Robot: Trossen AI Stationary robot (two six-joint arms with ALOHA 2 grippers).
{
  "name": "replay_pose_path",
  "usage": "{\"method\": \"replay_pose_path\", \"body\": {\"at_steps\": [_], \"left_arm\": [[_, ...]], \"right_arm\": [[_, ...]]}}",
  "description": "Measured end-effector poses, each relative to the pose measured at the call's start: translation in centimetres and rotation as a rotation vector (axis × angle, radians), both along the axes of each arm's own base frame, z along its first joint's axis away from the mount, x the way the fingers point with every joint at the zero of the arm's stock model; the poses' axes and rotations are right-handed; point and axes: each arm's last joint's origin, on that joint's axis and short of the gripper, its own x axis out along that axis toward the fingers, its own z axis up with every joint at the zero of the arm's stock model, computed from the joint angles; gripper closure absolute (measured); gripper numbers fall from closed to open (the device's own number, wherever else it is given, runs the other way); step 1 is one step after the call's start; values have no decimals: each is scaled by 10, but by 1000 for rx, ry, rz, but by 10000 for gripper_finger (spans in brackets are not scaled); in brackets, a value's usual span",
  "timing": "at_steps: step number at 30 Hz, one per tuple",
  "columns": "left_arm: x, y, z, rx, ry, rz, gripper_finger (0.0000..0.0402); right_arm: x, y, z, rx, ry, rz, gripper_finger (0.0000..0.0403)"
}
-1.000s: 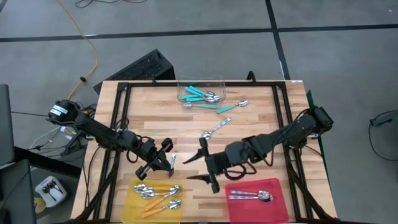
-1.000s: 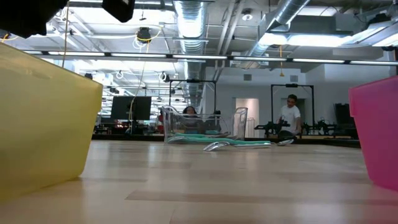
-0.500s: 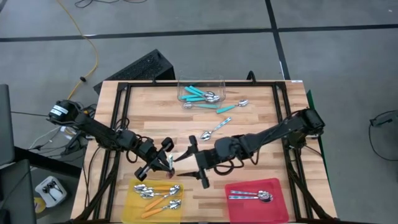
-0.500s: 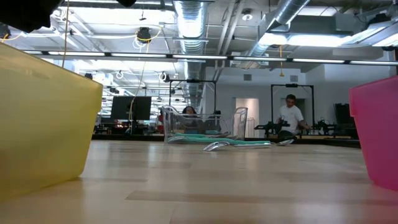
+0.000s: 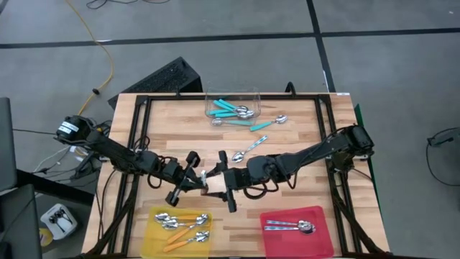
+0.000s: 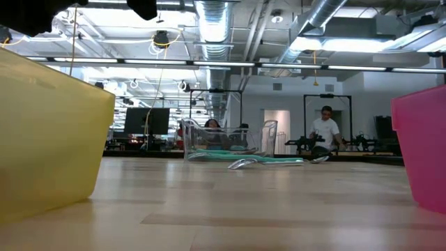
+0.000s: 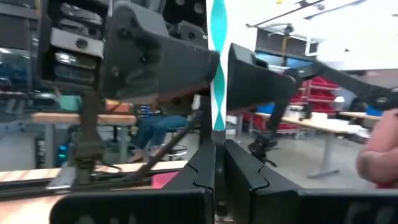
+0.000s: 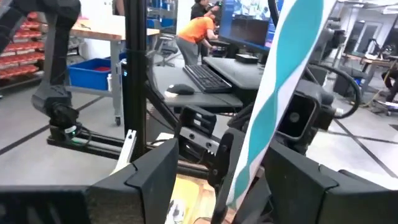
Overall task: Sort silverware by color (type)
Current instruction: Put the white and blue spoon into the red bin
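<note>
At the centre of the high view the two grippers meet over the tabletop (image 5: 287, 137). The left gripper (image 5: 194, 180) is clamped tight on a teal spoon (image 7: 218, 65); in the left wrist view the wavy teal plastic handle rises straight up from between its closed dark fingers (image 7: 202, 165). The right gripper (image 5: 224, 181) stands part open, one finger on each side of that same handle, which shows as a broad teal strip (image 8: 277, 93) between its fingers (image 8: 149, 171) in the right wrist view. Whether the right fingers touch the handle cannot be told.

The tabletop is pale wood planks inside a black metal frame. At upper centre of the high view a clear plastic tub (image 5: 231, 105) holds several teal-handled spoons (image 5: 228, 109), and more teal ones (image 5: 262, 125) lie just beside it, with a teal-and-white-handled spoon (image 5: 248, 150) lower down toward the centre. At lower left a flat yellow tray (image 5: 152, 234) carries orange-handled spoons (image 5: 183, 224) with shiny metal bowls. At lower right a flat red tray (image 5: 320, 237) holds silver spoons (image 5: 289, 226).

In the low view the yellow tray wall (image 6: 49, 132) fills the left edge and the red one (image 6: 421, 146) the right, with the tub (image 6: 226, 139) far back at centre.
</note>
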Motion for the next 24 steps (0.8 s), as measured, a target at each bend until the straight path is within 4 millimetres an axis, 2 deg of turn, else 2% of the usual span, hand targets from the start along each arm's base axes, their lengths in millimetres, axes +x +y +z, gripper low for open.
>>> {"method": "replay_pose_path", "body": {"at_steps": [10, 24], "left_arm": [[0, 1, 0, 25, -3, 57, 401], [1, 3, -1, 63, -10, 161, 401]], "right_arm": [[1, -6, 0, 8, 2, -157, 155], [2, -11, -7, 37, 72, -213, 262]]}}
